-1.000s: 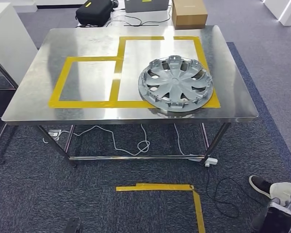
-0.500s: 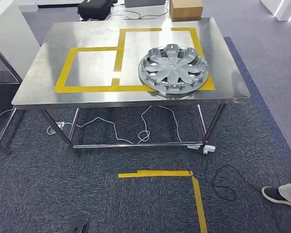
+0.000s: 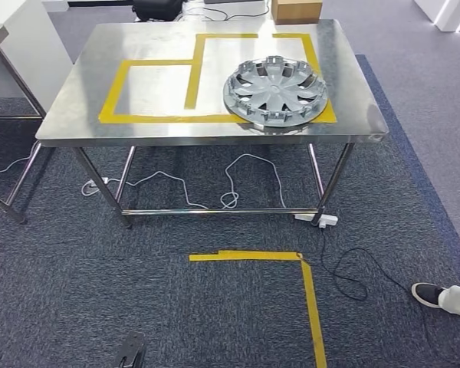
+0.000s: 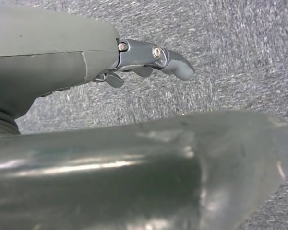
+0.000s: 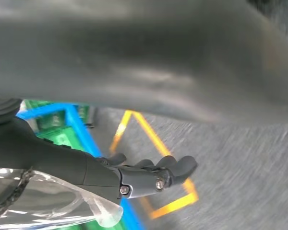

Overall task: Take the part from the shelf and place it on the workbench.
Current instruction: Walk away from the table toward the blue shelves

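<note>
grey carpet (yellow-taped), white cabinet

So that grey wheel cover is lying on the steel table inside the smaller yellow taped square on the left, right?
Not quite. The wheel cover does lie on the steel table, but at the larger taped rectangle on the right, overlapping its near edge. The smaller square is bare. The head view shows it.

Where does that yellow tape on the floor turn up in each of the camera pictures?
Head view: floor tape forms a corner on the carpet, in front of the workbench.
Left wrist view: not in it.
Right wrist view: blurred yellow corner past the right hand.
Shared landmark: the grey carpet.
</note>
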Motion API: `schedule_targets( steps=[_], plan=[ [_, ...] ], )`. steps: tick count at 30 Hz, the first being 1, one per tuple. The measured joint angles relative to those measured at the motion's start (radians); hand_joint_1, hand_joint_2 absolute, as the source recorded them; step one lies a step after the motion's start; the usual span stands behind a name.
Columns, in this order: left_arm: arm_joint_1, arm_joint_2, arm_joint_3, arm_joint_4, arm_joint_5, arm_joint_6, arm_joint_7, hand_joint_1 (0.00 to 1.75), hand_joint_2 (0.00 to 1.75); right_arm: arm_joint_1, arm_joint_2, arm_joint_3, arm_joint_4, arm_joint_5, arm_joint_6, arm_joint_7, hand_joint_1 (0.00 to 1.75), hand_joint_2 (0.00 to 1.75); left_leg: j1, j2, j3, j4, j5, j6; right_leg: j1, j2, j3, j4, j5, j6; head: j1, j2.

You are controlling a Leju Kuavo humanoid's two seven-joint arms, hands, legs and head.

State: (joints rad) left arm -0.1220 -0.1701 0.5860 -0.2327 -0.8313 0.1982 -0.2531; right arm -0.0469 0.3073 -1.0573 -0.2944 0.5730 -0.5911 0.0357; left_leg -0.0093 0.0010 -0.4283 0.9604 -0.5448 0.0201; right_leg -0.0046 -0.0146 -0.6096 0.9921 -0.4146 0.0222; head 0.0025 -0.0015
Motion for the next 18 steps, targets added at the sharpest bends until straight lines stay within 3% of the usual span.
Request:
schedule_targets(
  steps=[1, 2, 3, 5, 6, 7, 8, 9, 10, 11, 13, 14, 16, 18],
  plan=[
    [-0.002, 0.000, 0.000, 0.000, 0.006, 0.002, -0.007, 0.00, 0.00, -0.001, -0.005, 0.000, 0.003, 0.005, 0.033, -0.014, 0.00, 0.00, 0.001, 0.003, -0.011, -0.001, 0.010, 0.005, -0.001, 0.002, -0.006, 0.002, 0.000, 0.005, -0.001, 0.000],
    [-0.005, -0.001, 0.000, 0.000, 0.014, 0.003, -0.015, 0.00, 0.00, -0.002, -0.010, 0.000, 0.005, 0.010, 0.060, -0.026, 0.00, 0.00, 0.002, 0.005, -0.022, -0.002, 0.022, 0.013, -0.003, 0.005, -0.014, 0.014, -0.020, 0.010, 0.000, 0.000],
    [-0.008, -0.002, 0.001, 0.000, 0.022, 0.004, -0.021, 0.00, 0.00, -0.003, -0.015, 0.000, 0.009, 0.015, 0.082, -0.032, 0.00, 0.00, 0.003, 0.008, -0.036, -0.004, 0.035, 0.020, -0.004, 0.008, -0.027, 0.046, -0.060, 0.014, 0.001, 0.000],
    [-0.013, -0.003, 0.005, 0.000, 0.037, 0.006, -0.026, 0.00, 0.00, -0.006, -0.026, 0.000, 0.014, 0.020, 0.109, -0.037, 0.00, 0.00, 0.002, 0.009, -0.067, -0.003, 0.060, 0.030, -0.006, 0.011, -0.057, 0.159, -0.169, 0.020, 0.004, 0.000],
    [-0.012, -0.003, 0.008, 0.000, 0.045, 0.009, -0.025, 0.00, 0.00, -0.007, -0.031, 0.001, 0.017, 0.027, 0.124, -0.035, 0.00, 0.00, 0.001, 0.007, -0.084, -0.002, 0.072, 0.029, -0.006, 0.011, -0.068, 0.224, -0.197, 0.022, 0.004, 0.000],
    [-0.009, -0.003, 0.013, 0.000, 0.055, 0.013, -0.023, 0.00, 0.00, -0.007, -0.036, 0.004, 0.020, 0.041, 0.142, -0.028, 0.00, 0.00, 0.000, 0.004, -0.101, -0.001, 0.084, 0.027, -0.006, 0.011, -0.070, 0.274, -0.192, 0.023, 0.004, 0.000],
    [-0.003, -0.003, 0.020, 0.000, 0.067, 0.018, -0.022, 0.00, 0.00, -0.007, -0.040, 0.011, 0.024, 0.062, 0.162, -0.017, 0.00, 0.00, 0.000, 0.002, -0.119, 0.000, 0.095, 0.024, -0.006, 0.012, -0.062, 0.300, -0.160, 0.023, 0.004, 0.000],
    [0.006, -0.003, 0.028, 0.000, 0.077, 0.021, -0.023, 0.00, 0.00, -0.005, -0.045, 0.020, 0.027, 0.084, 0.182, -0.003, 0.00, 0.00, -0.001, -0.002, -0.136, 0.003, 0.107, 0.021, -0.006, 0.015, -0.041, 0.297, -0.117, 0.020, 0.004, 0.000],
    [0.016, -0.002, 0.037, 0.000, 0.086, 0.025, -0.024, 0.00, 0.00, -0.004, -0.049, 0.031, 0.030, 0.104, 0.198, 0.009, 0.00, 0.00, -0.001, -0.006, -0.152, 0.006, 0.118, 0.018, -0.006, 0.028, 0.000, 0.256, -0.088, 0.016, 0.004, 0.000],
    [0.025, -0.001, 0.044, 0.000, 0.092, 0.029, -0.026, 0.00, 0.00, -0.002, -0.052, 0.040, 0.033, 0.119, 0.206, 0.018, 0.00, 0.00, -0.002, -0.012, -0.165, 0.012, 0.127, 0.014, -0.005, 0.050, 0.063, 0.185, -0.084, 0.012, 0.004, 0.000],
    [0.037, 0.001, 0.057, 0.001, 0.102, 0.046, -0.021, 0.00, 0.00, 0.001, -0.055, 0.056, 0.038, 0.143, 0.212, 0.036, 0.00, 0.00, -0.006, -0.031, -0.188, 0.028, 0.145, 0.007, -0.007, 0.087, 0.173, 0.025, -0.136, 0.004, 0.003, 0.000],
    [0.041, 0.002, 0.065, 0.001, 0.106, 0.057, -0.015, 0.00, 0.00, 0.002, -0.057, 0.064, 0.041, 0.159, 0.213, 0.048, 0.00, 0.00, -0.008, -0.042, -0.197, 0.035, 0.154, 0.002, -0.006, 0.089, 0.202, -0.023, -0.160, 0.000, 0.003, 0.000],
    [0.054, 0.006, 0.083, 0.001, 0.120, 0.073, -0.011, 0.00, 0.00, 0.004, -0.059, 0.084, 0.047, 0.196, 0.212, 0.074, 0.00, 0.00, -0.006, -0.059, -0.212, 0.045, 0.162, -0.007, -0.008, 0.066, 0.202, -0.044, -0.171, -0.012, 0.003, 0.000],
    [0.070, 0.007, 0.104, 0.001, 0.135, 0.089, -0.018, 0.00, 0.00, 0.011, -0.062, 0.107, 0.051, 0.232, 0.208, 0.096, 0.00, 0.00, -0.003, -0.048, -0.229, 0.090, 0.114, -0.019, -0.011, 0.038, 0.194, -0.044, -0.160, -0.026, -0.003, 0.000]
  ],
)
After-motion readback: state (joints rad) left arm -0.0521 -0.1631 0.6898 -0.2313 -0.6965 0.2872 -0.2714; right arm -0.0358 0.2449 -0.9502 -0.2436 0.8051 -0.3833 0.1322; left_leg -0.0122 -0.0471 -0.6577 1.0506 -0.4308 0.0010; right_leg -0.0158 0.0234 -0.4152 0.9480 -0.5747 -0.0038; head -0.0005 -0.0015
